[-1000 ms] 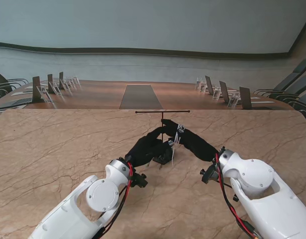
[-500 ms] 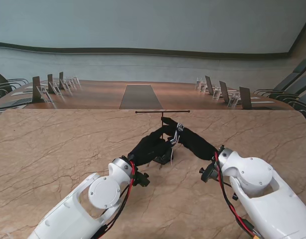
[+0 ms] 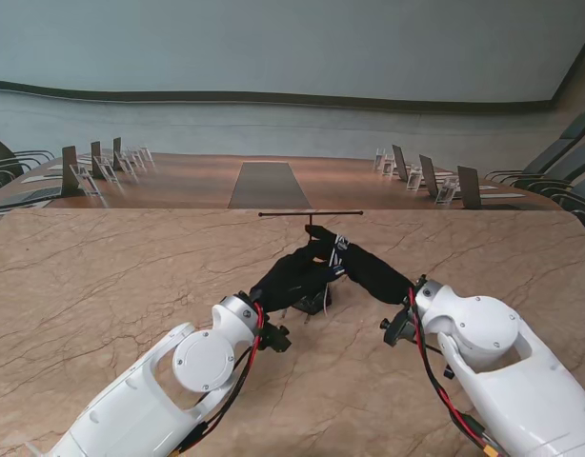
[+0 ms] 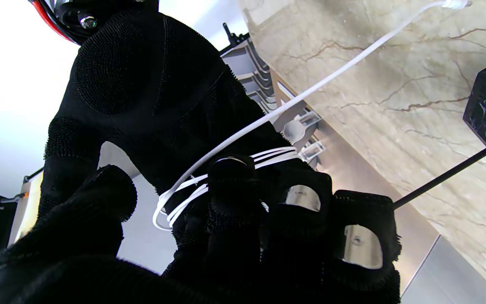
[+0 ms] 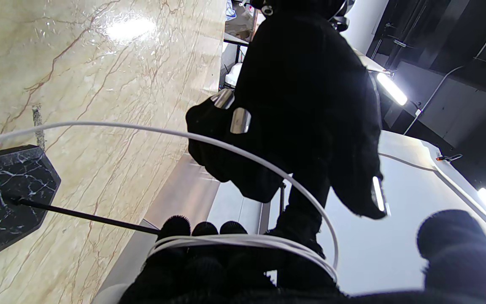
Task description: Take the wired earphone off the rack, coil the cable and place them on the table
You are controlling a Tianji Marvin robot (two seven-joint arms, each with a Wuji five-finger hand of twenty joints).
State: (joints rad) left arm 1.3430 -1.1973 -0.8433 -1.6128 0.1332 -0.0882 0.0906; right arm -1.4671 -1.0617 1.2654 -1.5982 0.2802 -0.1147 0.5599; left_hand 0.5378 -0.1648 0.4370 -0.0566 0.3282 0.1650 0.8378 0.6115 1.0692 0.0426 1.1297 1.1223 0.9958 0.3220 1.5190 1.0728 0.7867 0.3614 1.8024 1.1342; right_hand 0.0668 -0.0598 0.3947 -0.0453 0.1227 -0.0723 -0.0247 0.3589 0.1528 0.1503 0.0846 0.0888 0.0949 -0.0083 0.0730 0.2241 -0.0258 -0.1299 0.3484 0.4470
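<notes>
Centre of the stand frame, left hand (image 3: 294,276) and right hand (image 3: 371,271) meeting by rack (image 3: 312,249), white cable (image 5: 243,241) looped round right fingers (image 5: 203,236), left fingers (image 4: 293,219) closed on strands.

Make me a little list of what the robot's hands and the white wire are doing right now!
right hand: white earphone cable looped around its black-gloved fingers
left hand: touching the loops, feeding the cable
loose cable end: trails off toward the beige marble table
black T-shaped rack: upright between the hands, black marble base on the table
coiling: not yet finished
</notes>
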